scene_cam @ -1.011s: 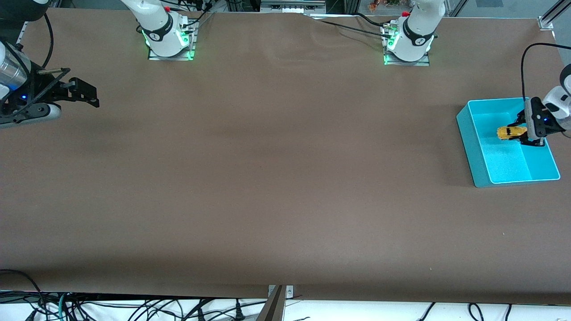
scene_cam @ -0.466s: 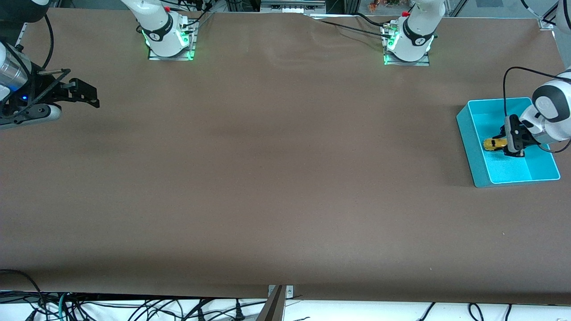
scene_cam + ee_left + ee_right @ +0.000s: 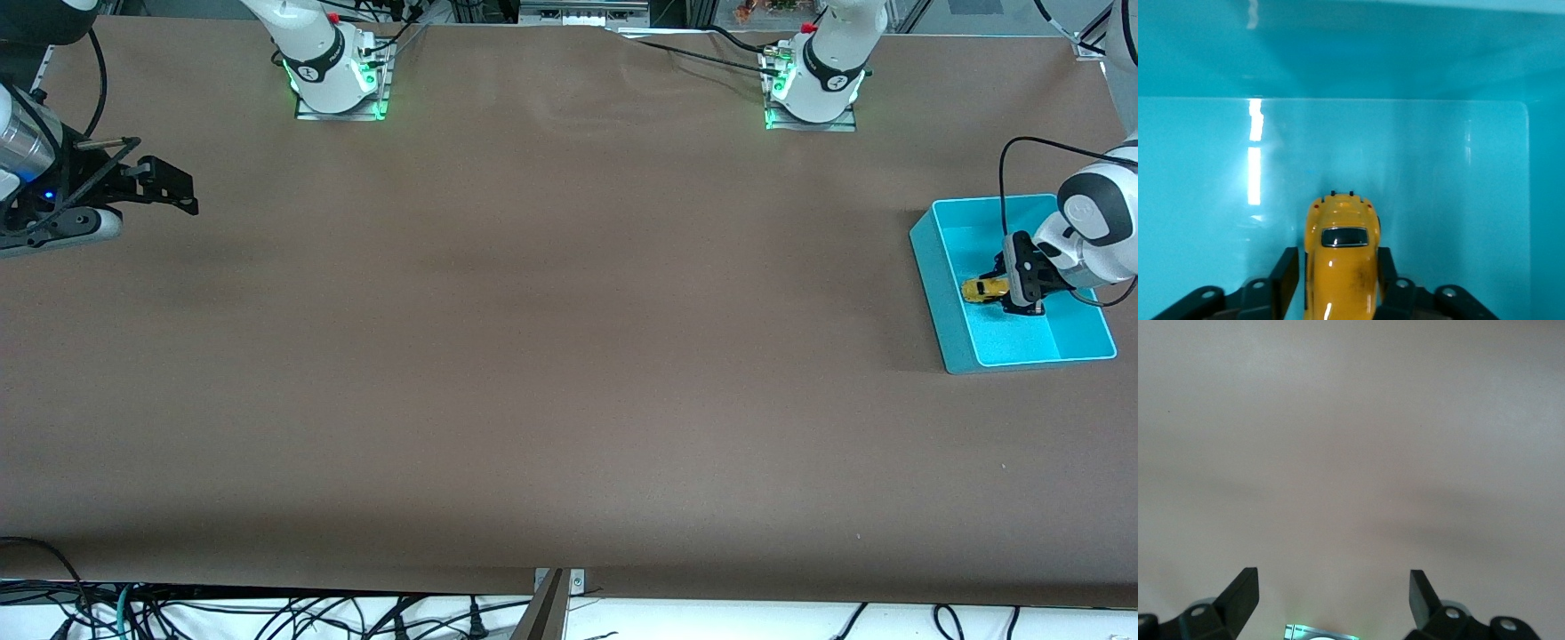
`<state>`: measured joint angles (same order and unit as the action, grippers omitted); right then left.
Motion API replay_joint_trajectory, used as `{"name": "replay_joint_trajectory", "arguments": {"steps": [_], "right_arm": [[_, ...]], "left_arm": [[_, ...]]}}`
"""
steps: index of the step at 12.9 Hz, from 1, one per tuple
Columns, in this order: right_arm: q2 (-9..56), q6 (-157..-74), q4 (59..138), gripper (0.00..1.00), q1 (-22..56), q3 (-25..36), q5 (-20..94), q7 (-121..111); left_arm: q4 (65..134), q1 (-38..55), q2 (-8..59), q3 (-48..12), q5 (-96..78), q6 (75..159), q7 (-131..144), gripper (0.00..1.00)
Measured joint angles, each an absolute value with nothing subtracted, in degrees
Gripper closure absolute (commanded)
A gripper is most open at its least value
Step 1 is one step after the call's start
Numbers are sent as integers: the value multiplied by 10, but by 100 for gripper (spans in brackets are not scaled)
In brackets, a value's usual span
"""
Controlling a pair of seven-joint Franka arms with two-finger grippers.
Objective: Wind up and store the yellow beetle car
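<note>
The yellow beetle car sits low inside the teal bin at the left arm's end of the table. My left gripper reaches down into the bin and is opening around the car. In the left wrist view the car lies between my two fingers, with my left gripper just above the bin's floor. My right gripper is open and empty, and waits over the right arm's end of the table. The right wrist view shows its gripper over bare brown table.
The teal bin holds nothing but the car. The two arm bases stand along the table's edge farthest from the front camera. Brown table spreads between them.
My left gripper has carried the car down into the bin and toward the wall on the right arm's side, then nearly stopped. The right arm has not moved.
</note>
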<state>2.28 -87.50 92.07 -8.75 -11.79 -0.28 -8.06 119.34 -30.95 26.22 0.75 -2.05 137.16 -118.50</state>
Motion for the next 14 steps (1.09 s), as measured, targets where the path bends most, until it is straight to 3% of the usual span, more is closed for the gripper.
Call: {"name": "replay_joint_trajectory", "arguments": {"steps": [3,6,14], "right_arm": [[23,-875,921,0,-88,-118,-3,-81],[23,-875,921,0,-88,-117,-3,-81],[23,-875,921,0,-88,-117,-3,-81]], "left_arm": [[1174,-308,248,5,-24,1340,-1183,0],[1136,-307,207,3,-25,1254,-1141,0],[1079,-268,113,-65,-52,1094,-754,0]]}}
